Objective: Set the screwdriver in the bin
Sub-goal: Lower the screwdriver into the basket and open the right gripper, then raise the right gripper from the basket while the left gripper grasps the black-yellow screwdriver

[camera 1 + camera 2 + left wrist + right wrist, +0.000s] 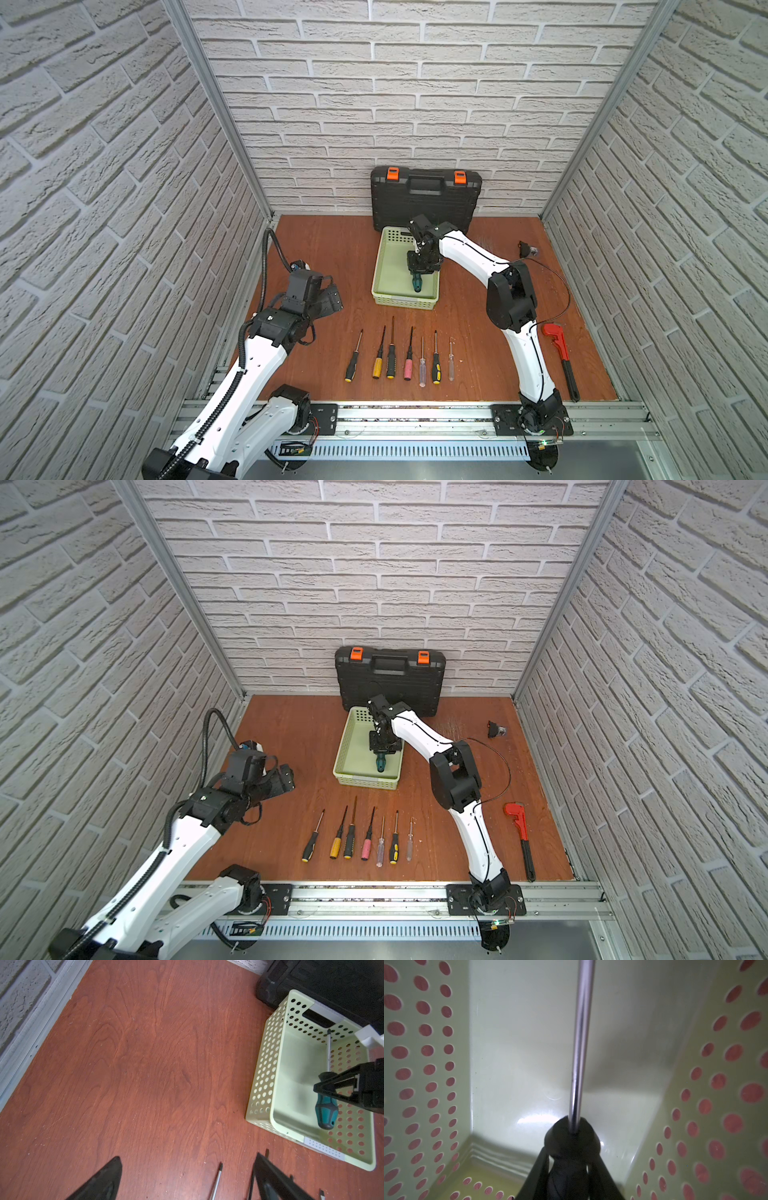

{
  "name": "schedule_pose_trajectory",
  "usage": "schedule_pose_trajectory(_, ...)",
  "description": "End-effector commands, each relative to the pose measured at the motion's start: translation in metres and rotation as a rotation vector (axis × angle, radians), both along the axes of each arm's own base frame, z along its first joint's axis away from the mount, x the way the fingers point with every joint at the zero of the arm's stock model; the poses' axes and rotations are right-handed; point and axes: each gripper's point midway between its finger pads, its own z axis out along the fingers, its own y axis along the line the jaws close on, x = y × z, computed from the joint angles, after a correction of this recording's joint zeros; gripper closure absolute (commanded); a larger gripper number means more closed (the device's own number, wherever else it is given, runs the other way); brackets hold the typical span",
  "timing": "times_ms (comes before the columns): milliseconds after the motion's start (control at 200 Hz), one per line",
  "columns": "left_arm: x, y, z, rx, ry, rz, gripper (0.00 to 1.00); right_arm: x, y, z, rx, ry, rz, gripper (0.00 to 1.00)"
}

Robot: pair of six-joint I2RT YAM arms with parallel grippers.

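The screwdriver [417,284] [380,764] has a teal and black handle and a steel shaft. My right gripper [417,276] [381,755] is shut on the handle [326,1111] from above, low inside the pale green bin [384,266] [345,750] [268,1064]. In the right wrist view the shaft [581,1043] runs out from the right gripper [569,1159] over the bin's floor, with perforated walls [425,1064] on both sides. Whether the screwdriver rests on the floor I cannot tell. My left gripper [332,297] [286,777] [189,1156] hangs open over bare table, left of the bin.
A black toolcase [426,199] with orange latches leans on the back wall behind the bin. Several other screwdrivers [399,357] lie in a row near the front edge. A red pipe wrench [559,340] lies at the right, and a small black part [525,249] at the back right.
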Motion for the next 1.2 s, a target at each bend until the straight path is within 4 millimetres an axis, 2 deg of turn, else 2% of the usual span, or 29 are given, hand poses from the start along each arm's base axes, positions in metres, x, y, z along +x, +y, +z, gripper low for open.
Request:
schedule_pose_trajectory(0, 0.008, -0.002, 0.007, -0.026, -0.039, 0.008, 0.02, 0.008, 0.001, -0.006, -0.02, -0.016, 0.018, 0.89)
schedule_pose_trajectory(130, 0.008, -0.002, 0.009, -0.034, -0.048, 0.014, 0.02, 0.008, 0.001, -0.017, -0.032, 0.001, 0.024, 0.88)
schedule_pose_trajectory(420, 0.007, -0.002, 0.007, -0.029, -0.039, 0.007, 0.02, 0.012, 0.004, -0.024, -0.037, 0.006, 0.038, 0.81)
schedule_pose_trajectory(505, 0.007, -0.002, 0.008, -0.016, -0.032, -0.002, 0.02, 0.011, 0.002, -0.026, -0.044, 0.01, 0.039, 0.72)
schedule_pose_trajectory(660, 0.01, -0.002, 0.014, 0.019, -0.037, -0.032, 0.02, 0.015, 0.004, -0.025, -0.043, -0.009, 0.049, 0.66)
schedule_pose_trajectory(740, 0.012, 0.0, 0.021, 0.057, -0.034, -0.044, 0.02, 0.017, 0.003, -0.021, -0.052, -0.019, 0.053, 0.51)
schedule_pose_trajectory(845, 0.013, -0.001, 0.023, 0.085, 0.001, -0.073, 0.02, 0.018, 0.0, -0.008, -0.058, -0.047, 0.059, 0.44)
schedule_pose_trajectory(965, 0.01, -0.004, 0.019, 0.093, 0.057, -0.101, 0.02, 0.02, 0.004, 0.017, -0.042, -0.105, 0.076, 0.43)
schedule_pose_trajectory(1095, 0.006, -0.01, 0.012, 0.078, 0.114, -0.127, 0.06, 0.024, 0.018, 0.059, 0.007, -0.212, 0.126, 0.43)
schedule_pose_trajectory(1195, 0.004, -0.016, -0.002, 0.06, 0.188, -0.144, 0.08, 0.024, 0.031, 0.096, 0.036, -0.319, 0.171, 0.43)
